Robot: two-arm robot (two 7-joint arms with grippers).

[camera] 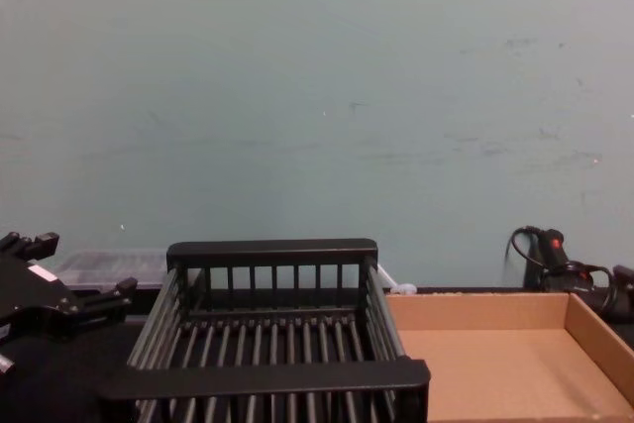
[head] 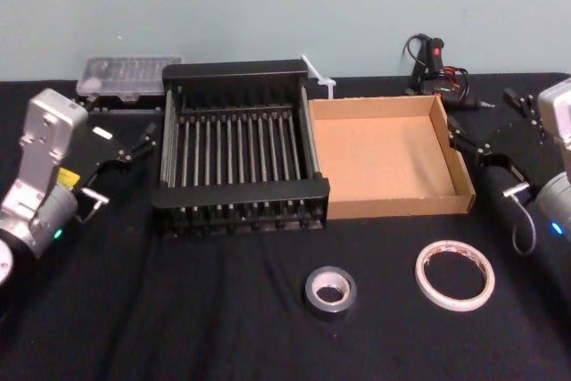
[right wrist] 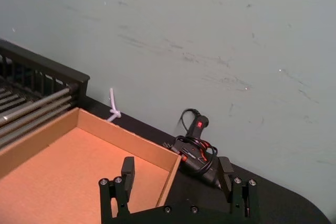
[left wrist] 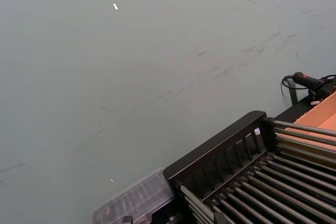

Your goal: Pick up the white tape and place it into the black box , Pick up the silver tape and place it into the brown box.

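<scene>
Here, white tape (head: 455,275) lies flat on the black desk (head: 178,310), front right, a wide thin ring with red-and-white print on its inner core. Silver tape (head: 330,292) lies flat just to its left, a small thick dark grey roll with a pale centre; the two rolls are near but apart. Behind them, black box (head: 241,144) sits mid-desk, slatted bar floor bare, thick solid rims front and back. Brown box (head: 388,153) stands right beside it, its left wall against the crate's right side; cardboard floor bare. Neither tape is in either box. Left gripper (head: 120,162) hovers left of the black box, above the desk, fingers spread, holding nothing; its silver-grey arm runs off toward the lower left edge. Right gripper (right wrist: 178,179) hovers by the right wall of the brown box, near its far corner; the right wrist view shows both fingers (right wrist: 127,169) well apart with nothing between them. Behind the left gripper, a clear plastic case (head: 128,75) lies at the back edge of the desk. A white zip tie (head: 318,76) sticks up behind the boxes. A black tool with red switch and coiled cables (right wrist: 197,148) rests at the back right against the pale green wall (camera: 317,96).
</scene>
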